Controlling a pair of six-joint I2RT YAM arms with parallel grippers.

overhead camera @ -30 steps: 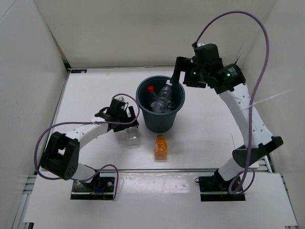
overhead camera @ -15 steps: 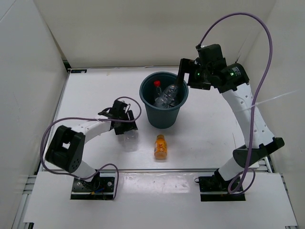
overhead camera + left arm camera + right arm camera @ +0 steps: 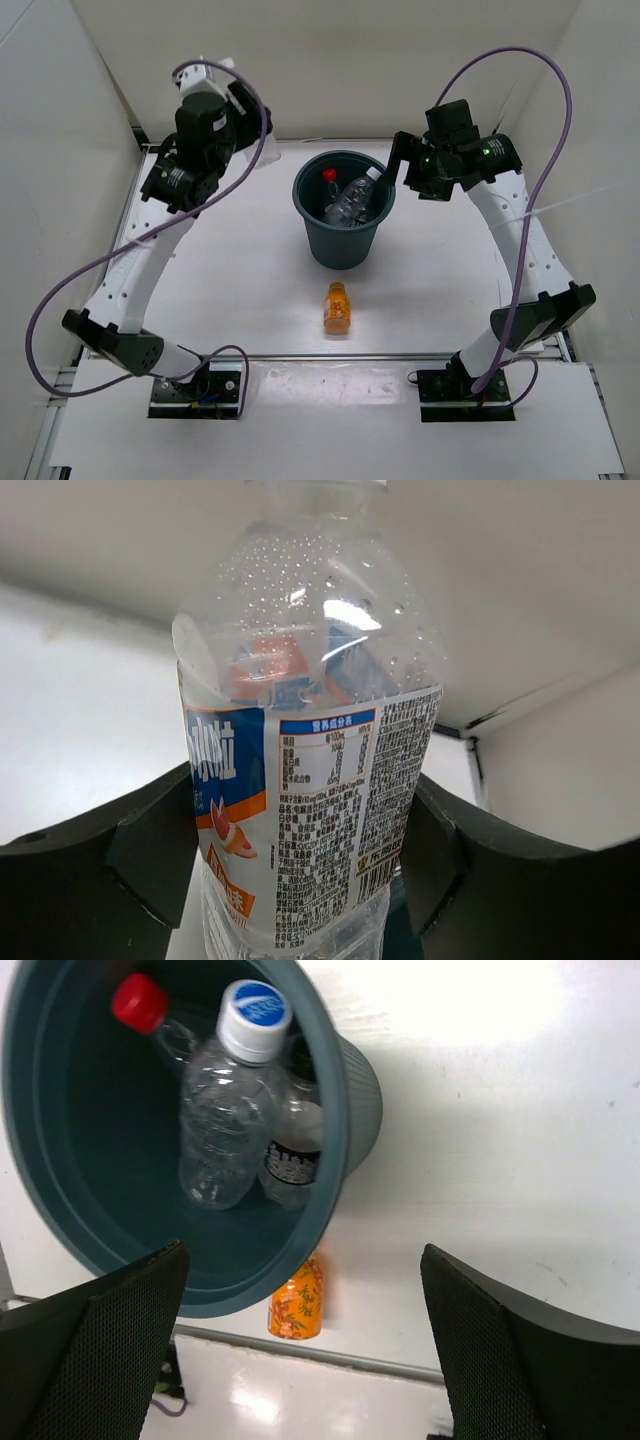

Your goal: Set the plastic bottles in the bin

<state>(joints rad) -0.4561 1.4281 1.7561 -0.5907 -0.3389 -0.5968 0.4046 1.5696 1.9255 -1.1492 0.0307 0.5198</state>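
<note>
Above the far left corner of the bench [image 3: 230,300], high and well apart from everything else, the left pincer [image 3: 300,880] is clamped on a clear bottle [image 3: 310,780]. In the left wrist view its two dark fingers [image 3: 150,850] press the bottle's sides at the label, which is white with blue and orange print. The bottle stands upright in the grip, with droplets on the inside of its shoulder. The bin [image 3: 340,250] stands upright near the middle of the bench, a little toward the far edge. The right pincer [image 3: 398,168] hangs just beside its right rim with its jaws wide apart and nothing between them. In the right wrist view the bin's mouth lies to the upper left, not between its mesh-faced fingers. Three bottles lie inside the bin, leaning against one another. A red-capped bottle [image 3: 140,1005] is at the far side. A clear one with a blue-and-white cap [image 3: 225,1110] is in the middle. A clear one with a dark label [image 3: 293,1155] rests against the bin's inner wall. The orange bottle [image 3: 337,307] lies on its side on the bench, between the bin and the near edge, close to the bin but not touching it, and well apart from both pincers.
</note>
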